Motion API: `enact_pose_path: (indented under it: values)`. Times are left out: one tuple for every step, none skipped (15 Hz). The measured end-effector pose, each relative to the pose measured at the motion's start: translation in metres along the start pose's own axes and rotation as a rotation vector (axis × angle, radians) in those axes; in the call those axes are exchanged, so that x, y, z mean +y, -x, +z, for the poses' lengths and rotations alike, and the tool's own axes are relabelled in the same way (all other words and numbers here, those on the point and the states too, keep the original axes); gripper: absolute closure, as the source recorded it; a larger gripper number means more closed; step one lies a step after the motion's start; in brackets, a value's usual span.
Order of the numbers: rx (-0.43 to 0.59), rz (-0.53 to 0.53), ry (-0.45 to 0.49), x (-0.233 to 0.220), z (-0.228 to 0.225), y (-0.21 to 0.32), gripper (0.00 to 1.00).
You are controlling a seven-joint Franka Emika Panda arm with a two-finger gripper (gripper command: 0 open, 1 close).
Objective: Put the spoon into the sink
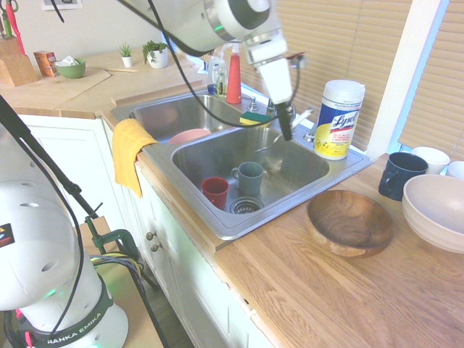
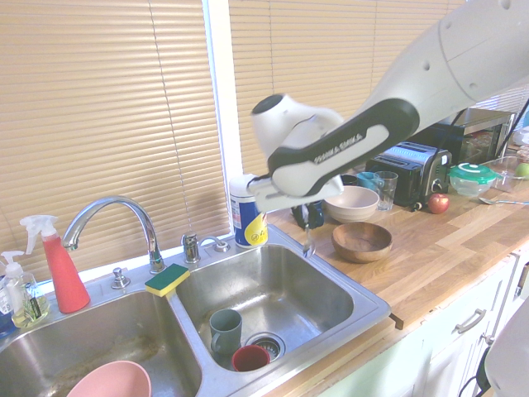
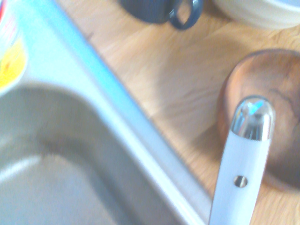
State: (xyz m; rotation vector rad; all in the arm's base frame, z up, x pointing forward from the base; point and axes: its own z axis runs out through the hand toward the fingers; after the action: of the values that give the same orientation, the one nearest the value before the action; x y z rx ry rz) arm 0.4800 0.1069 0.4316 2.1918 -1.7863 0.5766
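Sink (image 1: 217,232): double steel basin let into a wooden counter (image 1: 304,290); curved faucet (image 2: 107,217) at the back. The nearer basin holds a grey-green mug (image 1: 251,177) and a red cup (image 1: 215,191) beside the drain.

Wooden bowl (image 1: 349,222): on the counter just beside the sink's rim, empty.

Gripper (image 2: 307,220): clenched on the spoon, angled downward over the basin's far edge near the wipes canister (image 1: 338,119).

Spoon (image 2: 307,240): hangs from the closed fingers above the basin rim, not yet in the sink. In the wrist view a pale handle with a shiny rounded end shows against the bowl. Judged light, rigid, smooth, likely slippery; not fragile. Best held across the slim handle, as now.
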Motion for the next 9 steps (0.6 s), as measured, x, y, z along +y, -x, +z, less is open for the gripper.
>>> enact_pose_path:
  values:
    - [0.013,-0.025,0.009,-0.001,0.004,0.016,1.0]
    - [0.027,-0.049,0.022,-0.002,0.012,0.03,1.0]
    - [0.039,-0.074,0.033,-0.005,0.022,0.04,1.0]
    - [0.054,-0.106,0.043,-0.009,0.032,0.049,1.0]
    - [0.069,-0.142,0.049,-0.014,0.042,0.058,1.0]
    - [0.082,-0.178,0.052,-0.021,0.051,0.069,1.0]
    - [0.092,-0.21,0.053,-0.028,0.058,0.08,1.0]
    - [0.096,-0.238,0.056,-0.035,0.066,0.091,1.0]
    - [0.098,-0.265,0.065,-0.042,0.076,0.102,1.0]
